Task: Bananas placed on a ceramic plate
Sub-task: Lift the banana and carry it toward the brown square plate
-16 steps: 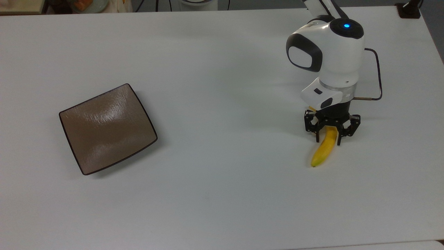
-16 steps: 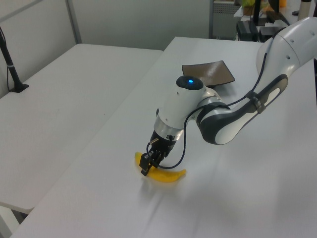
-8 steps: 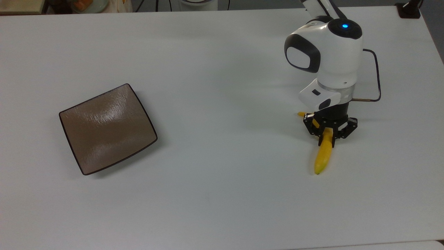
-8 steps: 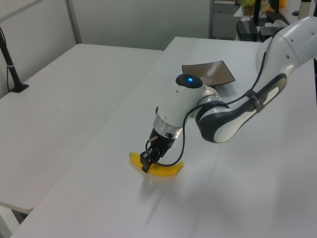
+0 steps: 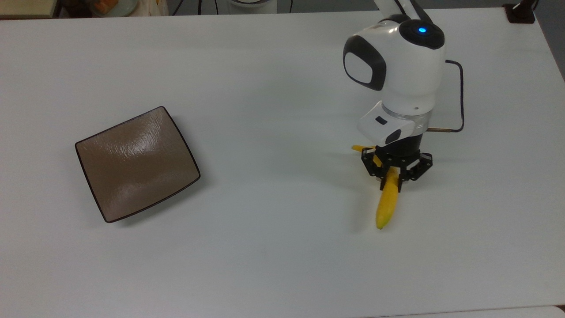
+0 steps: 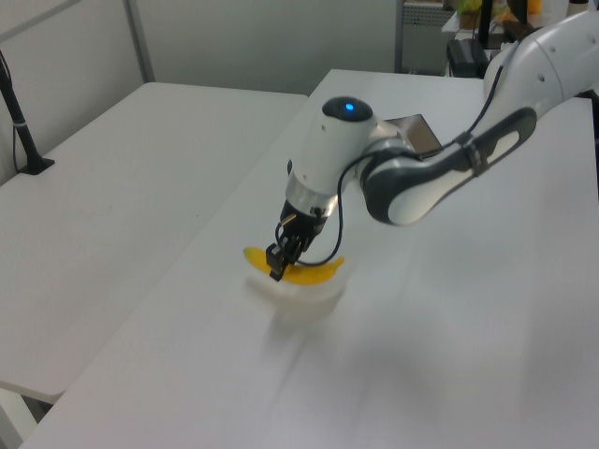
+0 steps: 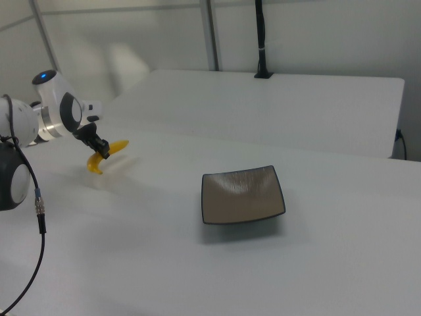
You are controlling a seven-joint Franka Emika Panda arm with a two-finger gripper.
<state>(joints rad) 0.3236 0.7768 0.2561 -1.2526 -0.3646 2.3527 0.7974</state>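
Note:
A yellow banana [image 5: 385, 204] hangs a little above the white table, with my gripper [image 5: 392, 176] shut on it around its middle. Its free tip points toward the top view's bottom edge. In the left view the banana [image 6: 315, 273] casts a shadow on the table below, and the gripper [image 6: 278, 266] holds it from above. The square brown plate [image 5: 137, 163] lies bare on the table, far off at the top view's left. The right view has the banana [image 7: 112, 150] at its left and the plate [image 7: 242, 194] near the middle.
The white table [image 5: 273, 247] is wide and open between banana and plate. A black clamp base [image 5: 521, 13] sits at the top view's top right corner. A second white table [image 6: 112, 187] stands alongside at the left view's left. A thin cable [image 5: 459, 101] loops off the wrist.
The fingers closed on the banana, then lifted it off the table. The arm and banana shifted toward the top view's left. The plate has not moved.

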